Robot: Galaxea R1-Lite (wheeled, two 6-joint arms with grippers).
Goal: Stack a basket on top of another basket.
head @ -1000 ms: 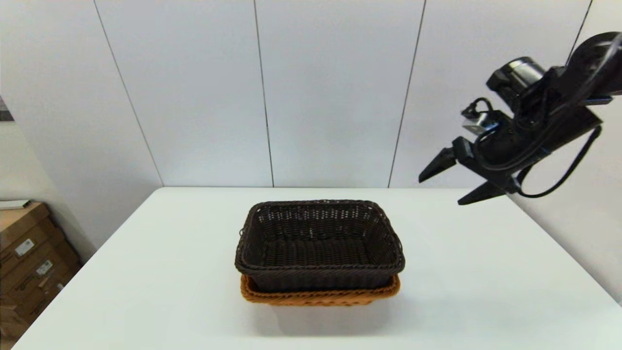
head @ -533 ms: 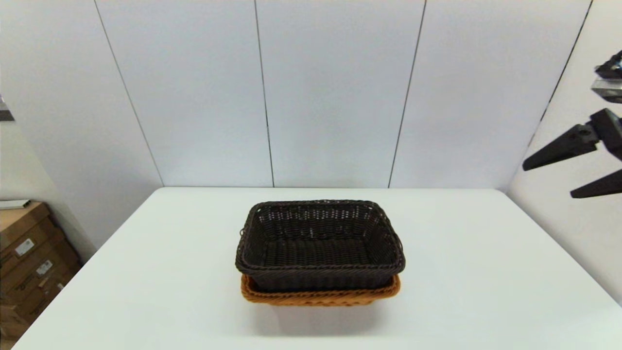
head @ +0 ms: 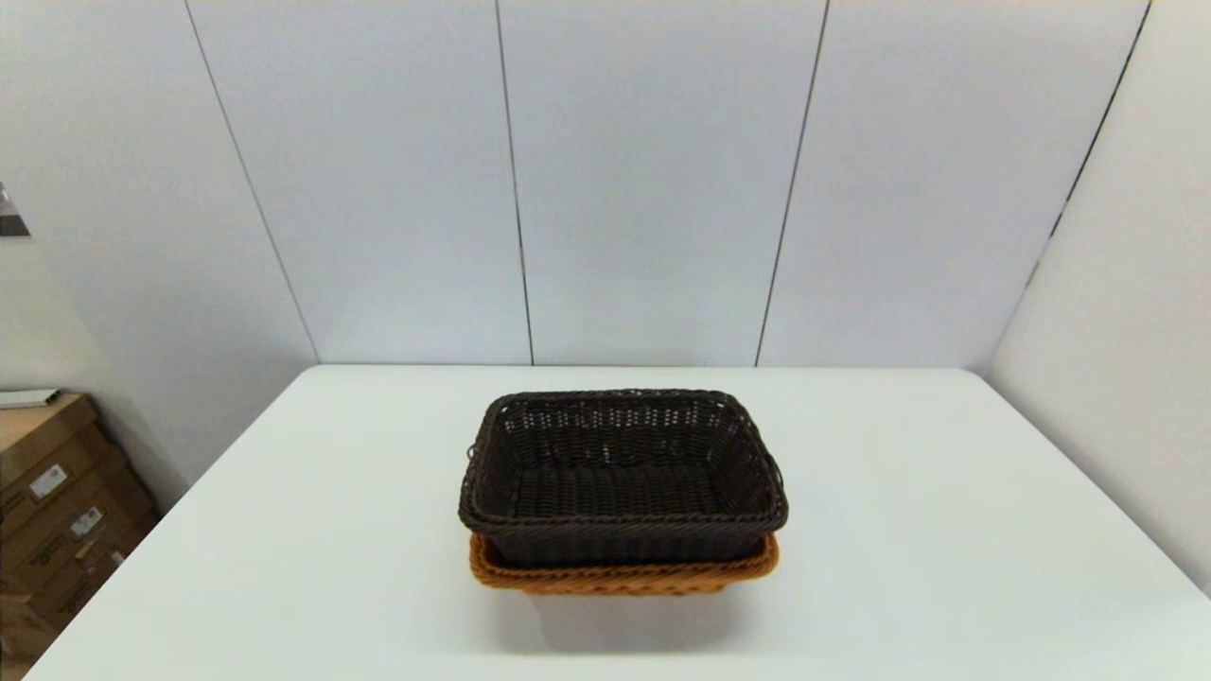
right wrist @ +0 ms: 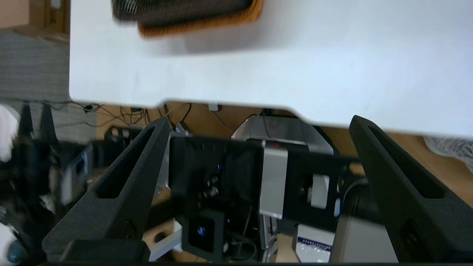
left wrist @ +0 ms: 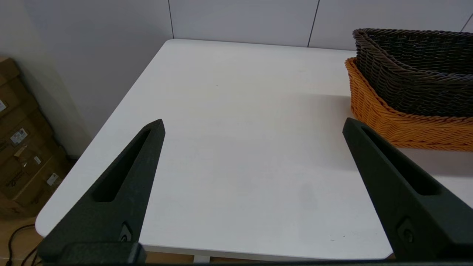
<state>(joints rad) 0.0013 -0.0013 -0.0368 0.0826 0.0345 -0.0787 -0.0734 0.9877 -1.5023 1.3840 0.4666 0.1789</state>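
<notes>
In the head view, the dark brown basket (head: 623,478) sits nested inside the orange basket (head: 624,571) near the middle of the white table (head: 284,530), its dark rim standing above the orange braided rim, which shows as a band along the near side; neither arm appears here, and cardboard boxes (head: 57,492) stand on the floor off the table's left edge. In the left wrist view, the left gripper (left wrist: 253,125) hangs just off the table's near edge, facing its left portion, with its two black fingers (left wrist: 122,184) spread wide and nothing between them; the stacked baskets lie well apart from it, dark basket over orange. In the right wrist view, the right gripper (right wrist: 258,122) is off the table's near edge, over the robot's base and cables, fingers (right wrist: 399,184) likewise wide apart and empty, with the two baskets seen blurred farther off on the tabletop
</notes>
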